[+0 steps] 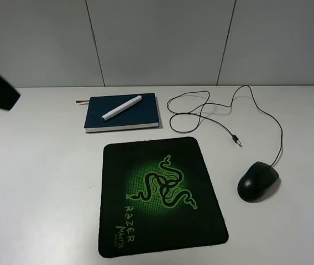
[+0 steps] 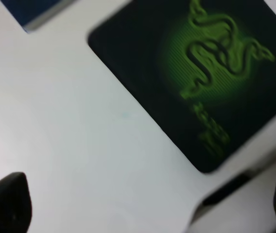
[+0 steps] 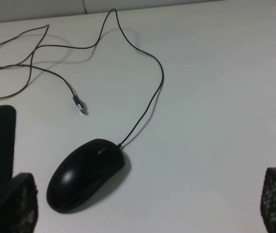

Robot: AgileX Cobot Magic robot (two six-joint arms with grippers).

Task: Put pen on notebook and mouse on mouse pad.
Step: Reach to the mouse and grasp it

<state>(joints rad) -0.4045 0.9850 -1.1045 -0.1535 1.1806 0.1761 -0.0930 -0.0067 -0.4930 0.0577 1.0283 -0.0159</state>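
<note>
mouse (image 3: 86,174) lies beside mouse pad (image 1: 157,199); left claw (image 2: 145,204), right claw (image 3: 145,201) released, tips cropped.

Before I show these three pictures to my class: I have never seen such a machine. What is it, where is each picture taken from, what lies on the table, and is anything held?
It is a robot with two arms, each ending in a two-fingered gripper. One picture looks down from a camera mounted high; the other two come from cameras on the wrists. On the white table lie a dark blue notebook with a white pen on it, a black mouse pad with a green snake logo, and a black mouse beside the pad, its cable looped behind. The left gripper hangs over the table near the pad, the right gripper near the mouse. Both are open and hold nothing.
</note>
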